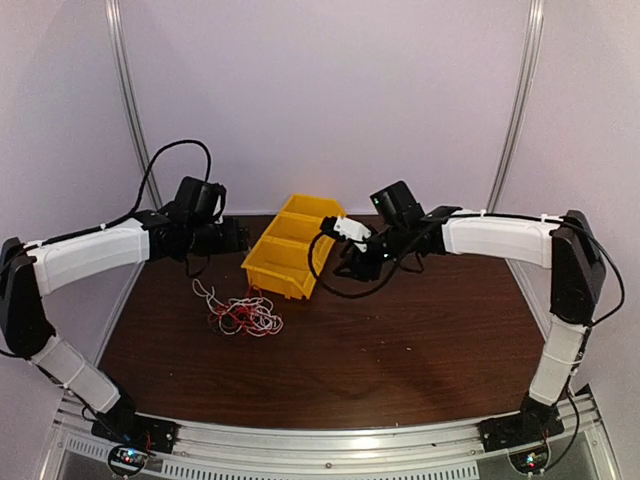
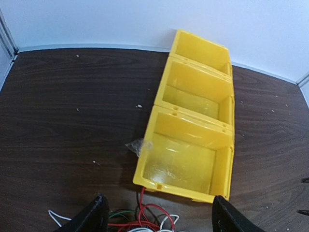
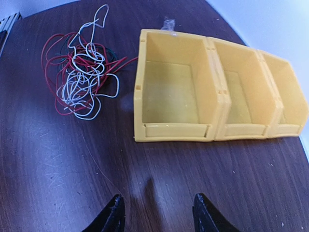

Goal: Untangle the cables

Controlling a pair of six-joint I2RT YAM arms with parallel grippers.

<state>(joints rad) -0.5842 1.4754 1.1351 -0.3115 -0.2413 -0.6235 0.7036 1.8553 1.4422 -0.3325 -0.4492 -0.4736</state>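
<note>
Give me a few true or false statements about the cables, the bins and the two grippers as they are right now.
1. The cables lie tangled on the table, outside the yellow bins. True.
2. One wire hangs into a bin. False: all three bins are empty.
3. The left gripper and the right gripper are both open, holding nothing. True.
4. The tangle is all white. False: it has white, red and dark wires.
</note>
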